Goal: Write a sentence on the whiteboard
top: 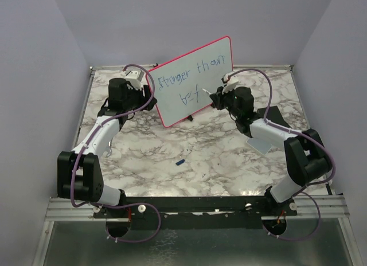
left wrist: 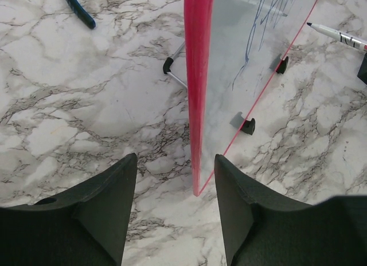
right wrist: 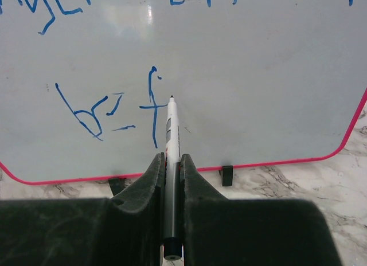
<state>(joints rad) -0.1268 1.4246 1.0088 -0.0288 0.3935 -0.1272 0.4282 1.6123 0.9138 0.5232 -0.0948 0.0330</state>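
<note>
Currently, left jaws apart astride whiteboard (left wrist: 198, 94) edge, right jaws clamped on marker (right wrist: 171, 137).

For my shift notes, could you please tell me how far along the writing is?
Done: the first row, "Stronger than", plus a few second-row letters. In hand: the right gripper holds the marker, tip at the whiteboard. Remaining: likely the rest of that row.

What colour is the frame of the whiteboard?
Pink-red; the frame shows best in the left wrist view.
</note>
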